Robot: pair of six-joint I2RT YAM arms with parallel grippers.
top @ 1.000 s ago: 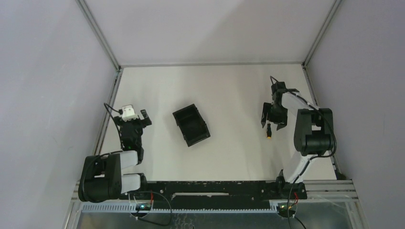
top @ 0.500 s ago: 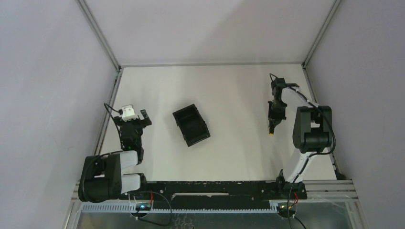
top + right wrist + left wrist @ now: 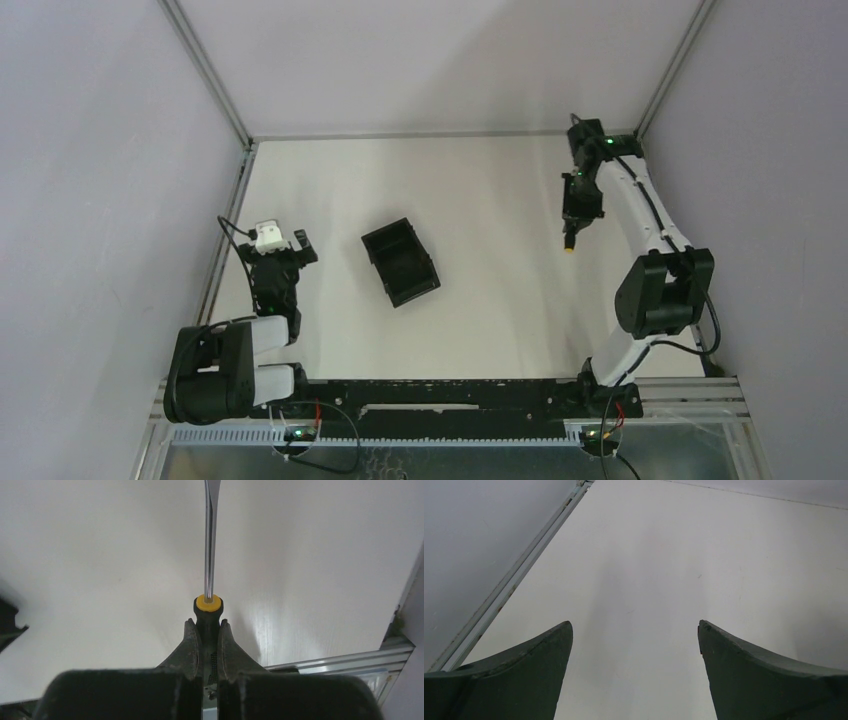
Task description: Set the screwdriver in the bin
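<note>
In the right wrist view my right gripper (image 3: 206, 624) is shut on the dark handle of the screwdriver (image 3: 208, 611). Its yellow collar and thin metal shaft stick straight out past the fingertips. From above, the right gripper (image 3: 571, 226) hangs over the far right of the table, with the screwdriver (image 3: 568, 243) poking out toward the near side. The black bin (image 3: 400, 262) sits skewed on the table left of centre, well apart from both arms. My left gripper (image 3: 281, 246) rests at the left, about midway between the near and far edges, and its fingers (image 3: 534, 670) stand wide open over bare table.
A metal frame rail (image 3: 652, 185) runs along the table's right edge, close to the right arm, and shows as a rail (image 3: 345, 659) in the right wrist view. Another rail (image 3: 228, 225) borders the left side. Grey walls close in the back and sides.
The right gripper closed on the screwdriver where it lay, then lifted it and carried it toward the far side. The left arm and the bin stayed put.
</note>
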